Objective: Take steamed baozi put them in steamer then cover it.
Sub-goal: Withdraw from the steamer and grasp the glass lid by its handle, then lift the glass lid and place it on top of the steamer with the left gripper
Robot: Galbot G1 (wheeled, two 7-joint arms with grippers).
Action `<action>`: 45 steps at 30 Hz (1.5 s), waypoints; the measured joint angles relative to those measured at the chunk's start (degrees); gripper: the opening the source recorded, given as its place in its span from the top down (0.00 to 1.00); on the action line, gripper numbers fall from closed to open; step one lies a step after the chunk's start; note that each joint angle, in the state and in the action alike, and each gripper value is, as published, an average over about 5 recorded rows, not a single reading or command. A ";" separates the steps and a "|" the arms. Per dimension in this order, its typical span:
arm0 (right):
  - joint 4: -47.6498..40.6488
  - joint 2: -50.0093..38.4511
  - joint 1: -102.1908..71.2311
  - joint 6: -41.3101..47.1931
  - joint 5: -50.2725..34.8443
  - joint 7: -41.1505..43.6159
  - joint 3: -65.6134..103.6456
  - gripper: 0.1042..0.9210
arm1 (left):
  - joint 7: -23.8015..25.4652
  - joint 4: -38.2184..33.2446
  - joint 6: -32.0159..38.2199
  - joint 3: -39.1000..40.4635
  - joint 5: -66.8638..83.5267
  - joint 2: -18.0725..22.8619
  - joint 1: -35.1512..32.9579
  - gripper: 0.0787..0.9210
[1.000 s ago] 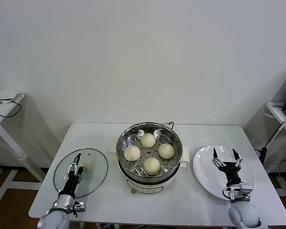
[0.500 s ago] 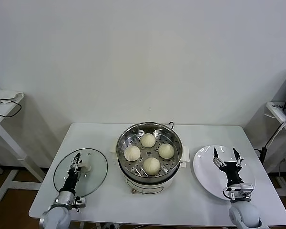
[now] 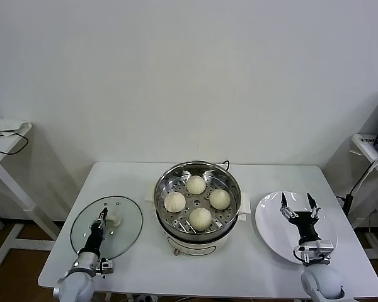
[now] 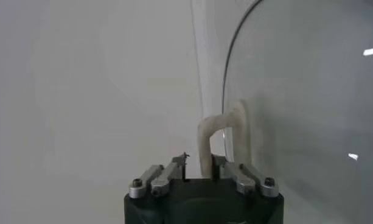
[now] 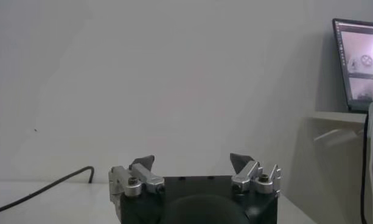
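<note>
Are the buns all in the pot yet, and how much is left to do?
Done: all four buns sit in the steamer, and the white plate is bare. In hand: the left hand is closing on the handle of the glass lid, which lies on the table. The right hand waits open above the plate. Left: lift the lid onto the steamer.

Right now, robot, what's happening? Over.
Left pincer closing on clear glass lid's cream handle. Right pincer open over white plate. Four buns in steel steamer.

Four cream baozi (image 3: pixel 200 218) in open steel steamer (image 3: pixel 197 194); glass cover (image 3: pixel 107 226) flat beside it
</note>
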State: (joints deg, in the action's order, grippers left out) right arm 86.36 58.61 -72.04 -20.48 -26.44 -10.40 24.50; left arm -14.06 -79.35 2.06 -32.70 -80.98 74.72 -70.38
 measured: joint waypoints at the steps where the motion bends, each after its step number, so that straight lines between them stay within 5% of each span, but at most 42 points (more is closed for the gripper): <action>1: 0.02 0.06 -0.01 -0.04 0.07 0.00 0.01 0.12 | 0.00 -0.04 0.00 0.00 0.10 -0.01 -0.01 0.84; 12: 0.28 0.70 -0.09 -0.30 0.89 0.06 -0.27 0.12 | 0.56 -5.82 -1.21 -2.18 1.92 -1.40 -2.59 0.86; 27: 0.83 0.91 0.30 -0.15 0.97 -0.15 -0.05 0.12 | 5.39 -31.40 -6.16 -3.93 10.55 -7.46 -7.45 0.86; 36: 0.43 0.91 0.14 -0.07 0.82 -0.21 0.93 0.12 | 10.21 -43.32 -15.17 8.75 12.44 -8.32 -4.56 0.86; 45: -0.96 1.56 1.05 0.00 0.77 -0.17 1.90 0.12 | 16.10 -44.79 -26.01 26.85 11.79 -5.21 3.32 0.86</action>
State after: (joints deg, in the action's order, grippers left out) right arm 85.40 60.17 -70.99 -20.48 -25.67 -10.57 26.40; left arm 2.05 -124.14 -23.95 -5.85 -69.19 69.51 -67.06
